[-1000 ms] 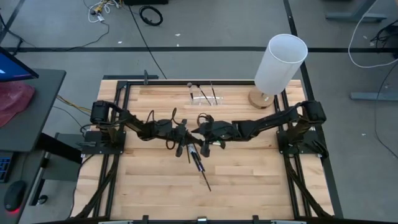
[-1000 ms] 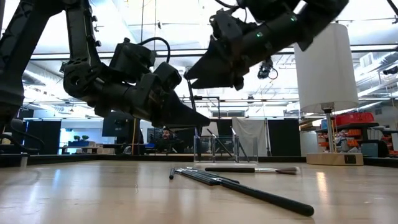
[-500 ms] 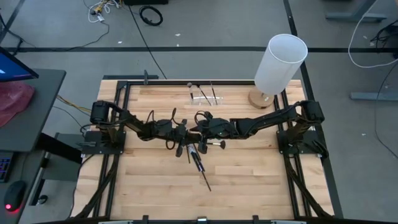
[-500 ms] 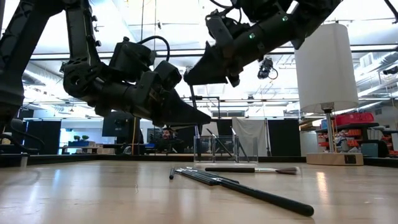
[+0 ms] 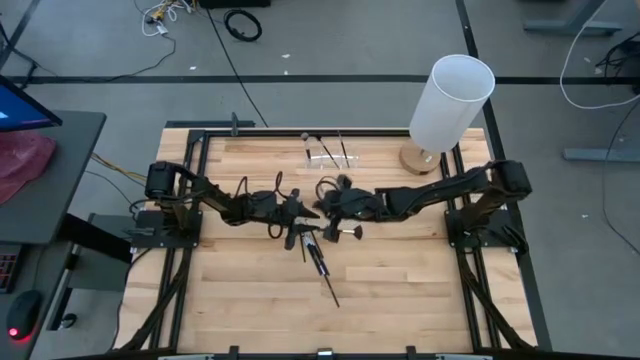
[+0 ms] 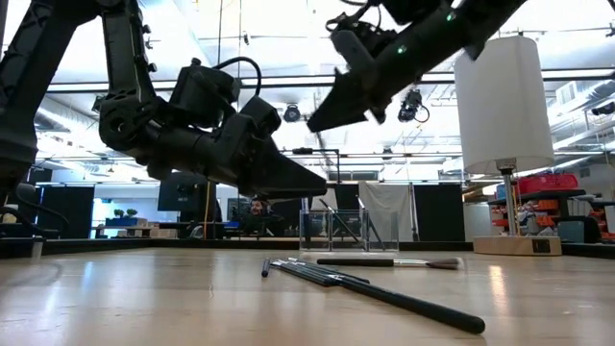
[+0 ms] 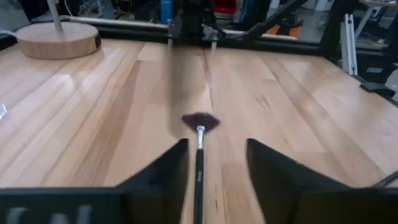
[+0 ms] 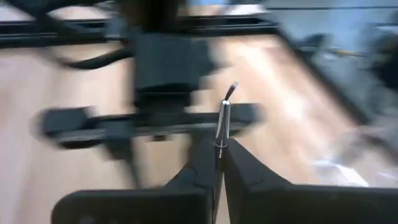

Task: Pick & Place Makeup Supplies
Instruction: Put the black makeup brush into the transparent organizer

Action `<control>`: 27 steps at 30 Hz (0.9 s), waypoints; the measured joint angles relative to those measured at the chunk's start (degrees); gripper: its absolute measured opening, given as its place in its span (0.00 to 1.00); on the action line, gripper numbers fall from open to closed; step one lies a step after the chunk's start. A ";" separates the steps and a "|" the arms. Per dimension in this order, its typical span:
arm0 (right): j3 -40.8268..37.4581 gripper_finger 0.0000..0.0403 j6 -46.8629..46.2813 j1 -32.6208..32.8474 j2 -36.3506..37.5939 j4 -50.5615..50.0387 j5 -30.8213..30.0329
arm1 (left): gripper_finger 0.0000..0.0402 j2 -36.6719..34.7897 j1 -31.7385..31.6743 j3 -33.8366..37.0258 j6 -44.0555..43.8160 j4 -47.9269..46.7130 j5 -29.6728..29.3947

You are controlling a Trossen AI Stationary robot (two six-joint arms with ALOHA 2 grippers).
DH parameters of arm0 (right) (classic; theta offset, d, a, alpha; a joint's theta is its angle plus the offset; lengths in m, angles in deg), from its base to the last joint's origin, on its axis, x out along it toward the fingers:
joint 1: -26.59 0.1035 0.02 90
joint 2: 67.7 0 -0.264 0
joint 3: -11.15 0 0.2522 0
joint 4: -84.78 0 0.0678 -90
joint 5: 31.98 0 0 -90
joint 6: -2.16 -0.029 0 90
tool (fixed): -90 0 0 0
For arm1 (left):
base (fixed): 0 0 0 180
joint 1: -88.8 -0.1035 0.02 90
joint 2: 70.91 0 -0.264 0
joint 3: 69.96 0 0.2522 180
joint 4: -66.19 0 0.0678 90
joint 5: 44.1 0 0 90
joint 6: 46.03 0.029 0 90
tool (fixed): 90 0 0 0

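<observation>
Overhead, the right pincer [image 8: 219,163] pinches 1 blurred brush [image 8: 222,118]; the left pincer [image 7: 214,163] gapes empty.

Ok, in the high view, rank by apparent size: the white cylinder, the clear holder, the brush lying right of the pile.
1. White cylinder, largest.
2. Clear holder.
3. Brush, shorter and far thinner, though partly hidden under the right arm.

My two arms [image 5: 225,203] are matte black and blocky, looped with black cables [image 6: 240,65], small green lights [image 6: 402,50] glowing; my fingers [image 7: 163,171] are dark wedges.
</observation>
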 joint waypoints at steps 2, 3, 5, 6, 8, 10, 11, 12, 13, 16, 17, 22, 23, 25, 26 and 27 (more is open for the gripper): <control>-0.01 0.02 -0.05 -0.47 2.70 -2.56 -4.98 | 0.52 -0.01 0.03 0.00 0.00 -0.36 -0.58; -0.01 0.02 0.15 -0.88 4.16 -3.54 -7.52 | 0.56 -0.02 0.06 0.00 0.02 -0.27 -0.66; -0.11 0.02 0.94 -2.24 6.83 -4.64 -11.66 | 0.62 -0.02 0.06 0.00 0.01 -0.28 -0.76; -0.63 0.02 1.51 -3.22 7.98 -4.46 -12.87 | 0.64 -0.02 0.06 0.00 0.01 -0.25 -0.94; -2.56 0.02 3.07 -6.20 9.58 -0.66 -13.33 | 0.67 -0.01 0.06 0.00 0.01 -0.22 -0.99; -5.81 0.02 4.15 -10.03 10.61 6.13 -13.23 | 0.68 0.00 0.06 0.00 0.05 -0.24 -1.01; -7.61 0.02 4.69 -11.95 10.68 10.13 -13.11 | 0.68 0.00 0.06 0.00 0.07 -0.24 -1.01; -9.68 0.02 4.83 -13.91 10.70 13.60 -13.10 | 0.68 0.00 0.07 0.00 0.04 -0.25 -1.01; -11.83 0.02 4.56 -16.01 10.58 16.77 -12.97 | 0.67 0.00 0.09 0.00 0.03 -0.24 -0.99; -17.68 0.02 -0.72 -22.33 9.32 24.88 -10.37 | 0.65 0.00 0.18 0.00 0.03 -0.28 -1.01; -19.24 0.02 -3.21 -24.19 8.84 26.73 -9.35 | 0.65 0.00 0.19 0.00 0.02 -0.28 -1.00; -23.12 0.02 -9.78 -29.68 5.94 31.91 -3.54 | 0.63 0.00 0.19 0.00 0.03 -0.40 -0.99; -23.25 0.02 -10.50 -30.12 5.31 31.90 -2.70 | 0.63 0.00 0.19 0.00 0.04 -0.41 -1.00; -23.25 0.02 -11.53 -30.82 3.83 32.07 -0.77 | 0.63 0.00 0.19 0.00 0.36 -0.37 -1.03; -23.25 0.03 -11.94 -30.90 3.00 32.60 0.02 | 0.63 0.00 0.19 0.00 0.42 -0.33 -1.03; -23.25 0.03 -12.42 -31.03 2.24 32.86 0.62 | 0.63 0.00 0.19 0.00 0.46 -0.29 -1.03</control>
